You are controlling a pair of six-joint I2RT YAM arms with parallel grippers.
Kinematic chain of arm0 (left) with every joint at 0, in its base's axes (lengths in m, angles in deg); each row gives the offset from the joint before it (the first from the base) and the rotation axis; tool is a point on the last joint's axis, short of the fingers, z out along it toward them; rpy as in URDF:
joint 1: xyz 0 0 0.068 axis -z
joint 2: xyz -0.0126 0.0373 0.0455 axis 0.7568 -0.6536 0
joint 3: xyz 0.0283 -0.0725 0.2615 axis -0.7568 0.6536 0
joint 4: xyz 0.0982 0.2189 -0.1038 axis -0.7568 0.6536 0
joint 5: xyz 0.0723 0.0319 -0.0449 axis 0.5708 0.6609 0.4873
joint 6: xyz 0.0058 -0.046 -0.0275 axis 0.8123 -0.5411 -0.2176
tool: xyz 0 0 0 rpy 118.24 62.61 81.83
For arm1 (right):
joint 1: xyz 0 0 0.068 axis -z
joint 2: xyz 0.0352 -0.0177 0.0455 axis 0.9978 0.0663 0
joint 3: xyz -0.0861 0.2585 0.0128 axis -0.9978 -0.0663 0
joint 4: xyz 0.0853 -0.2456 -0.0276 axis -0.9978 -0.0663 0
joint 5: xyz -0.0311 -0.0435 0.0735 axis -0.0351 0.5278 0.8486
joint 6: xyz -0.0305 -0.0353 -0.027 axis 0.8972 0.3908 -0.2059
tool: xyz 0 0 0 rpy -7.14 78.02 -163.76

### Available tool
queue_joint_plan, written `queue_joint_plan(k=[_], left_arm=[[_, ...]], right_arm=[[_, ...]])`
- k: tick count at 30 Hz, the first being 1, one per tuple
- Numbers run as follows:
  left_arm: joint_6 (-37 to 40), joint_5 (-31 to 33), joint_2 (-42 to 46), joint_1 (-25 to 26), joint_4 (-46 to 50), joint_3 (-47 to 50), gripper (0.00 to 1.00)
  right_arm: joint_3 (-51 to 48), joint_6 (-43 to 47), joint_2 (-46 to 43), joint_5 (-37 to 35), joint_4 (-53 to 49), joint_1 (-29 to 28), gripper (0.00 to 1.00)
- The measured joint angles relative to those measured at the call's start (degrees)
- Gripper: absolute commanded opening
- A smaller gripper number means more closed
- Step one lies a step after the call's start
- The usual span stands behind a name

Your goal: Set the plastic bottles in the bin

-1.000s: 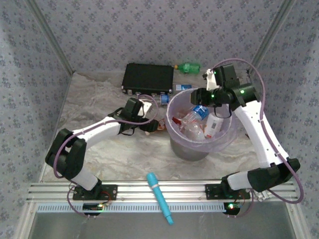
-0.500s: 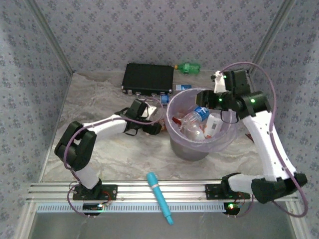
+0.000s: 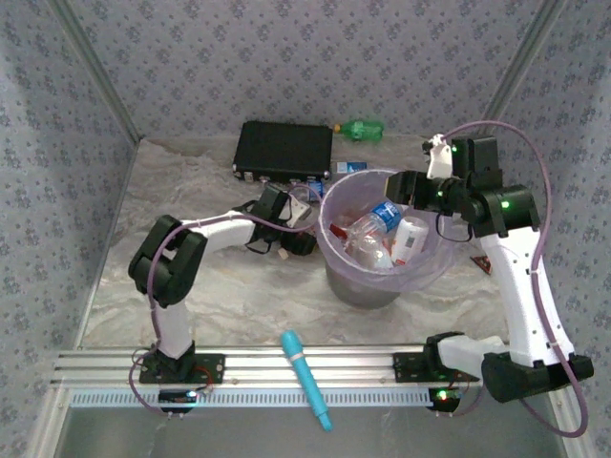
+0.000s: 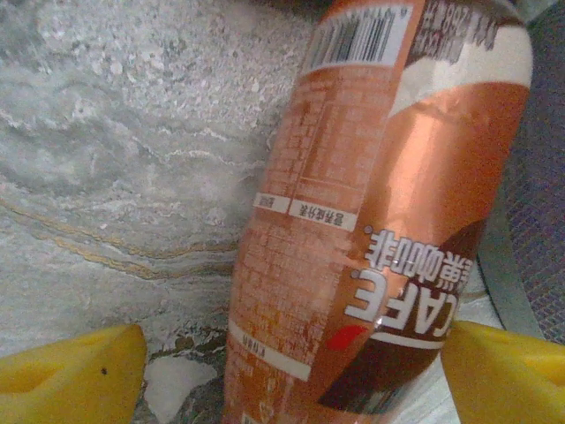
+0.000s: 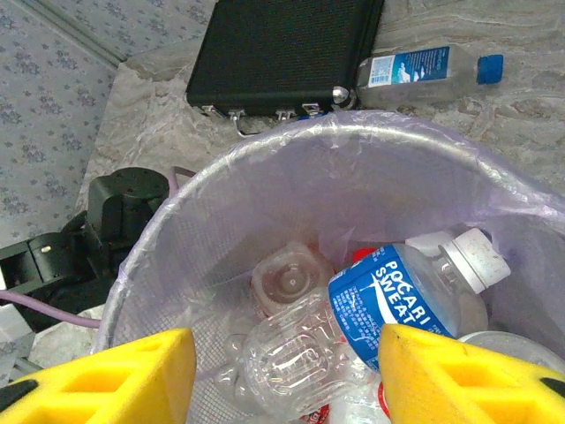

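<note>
An orange plastic bottle [image 4: 380, 221] with a brown-and-white label lies on the marbled table next to the bin's wall. My left gripper [image 4: 291, 375] stands open, one yellow finger on either side of this bottle. In the top view that left gripper [image 3: 301, 240] is low at the bin's left side. The bin [image 3: 363, 281], grey with a lilac bag, holds several clear bottles, among them a blue-labelled one [image 5: 397, 305]. My right gripper [image 5: 287, 371] hangs open above the bin with nothing in it, near the right rim [image 3: 412, 186]. A green bottle [image 3: 361, 128] and a blue-capped bottle [image 5: 424, 71] lie behind the bin.
A flat black box [image 3: 284, 151] sits at the back, close behind the bin. A cyan stick [image 3: 305, 377] lies across the front rail. The left arm [image 5: 115, 212] crowds the bin's left side. Patterned walls close in on three sides.
The left arm has stretched right, bringing its gripper up to the orange bottle by the bin. The right gripper has drawn back to the right, from over the bin's middle toward its rim.
</note>
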Motion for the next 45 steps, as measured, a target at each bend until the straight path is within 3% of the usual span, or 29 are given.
queue_joint_plan(k=[11,21,25,28,35,45], left_arm=[[0.31,0.04,0.46,0.0,0.37,0.39,0.45],[-1.4,0.13,8.81,-2.12,1.64,3.04,0.41],[-4.76,0.44,15.8,-4.28,1.27,7.06,0.33],[-8.13,0.74,23.58,-5.7,-0.09,10.84,0.26],[-14.75,2.25,42.16,-6.58,-3.39,15.67,0.06],[-24.24,2.49,54.45,-6.93,-10.69,22.1,0.0]], right_arm=[[-0.13,-0.07,-0.07,1.25,0.17,1.09,0.6],[-0.74,-0.46,-0.46,2.6,0.72,1.81,0.59],[-0.74,-1.09,-0.5,4.63,1.86,1.4,0.58],[-0.28,-2.05,0.04,5.68,3.67,-1.38,0.58],[6.58,-3.04,7.26,5.27,8.83,-13.9,0.59],[17.25,-2.69,21.64,3.76,13.27,-24.46,0.8]])
